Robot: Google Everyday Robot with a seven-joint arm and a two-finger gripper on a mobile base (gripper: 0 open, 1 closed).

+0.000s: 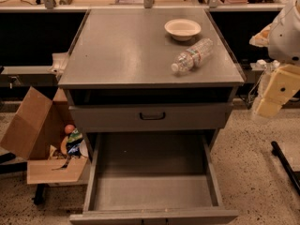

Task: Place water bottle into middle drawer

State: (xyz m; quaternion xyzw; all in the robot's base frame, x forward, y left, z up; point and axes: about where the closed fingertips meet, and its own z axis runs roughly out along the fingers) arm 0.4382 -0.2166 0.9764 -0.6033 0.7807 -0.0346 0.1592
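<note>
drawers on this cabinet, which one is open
The pulled-out drawer lowest in view, its bare floor showing. The drawer front with the black loop handle above it is shut. The hand is right of the cabinet.

Cabinet top [126, 46], grey: cream bowl [182, 29], upright, rear right; water bottle [192, 54], on its side (cap frontward), near the bowl; gripper [269, 102] beyond the right edge.

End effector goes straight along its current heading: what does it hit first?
Likely the speckled floor right of the open middle drawer. The end effector hangs right of the cabinet, angled down-left, away from the water bottle. Depth unclear; the cabinet side might come first.
</note>
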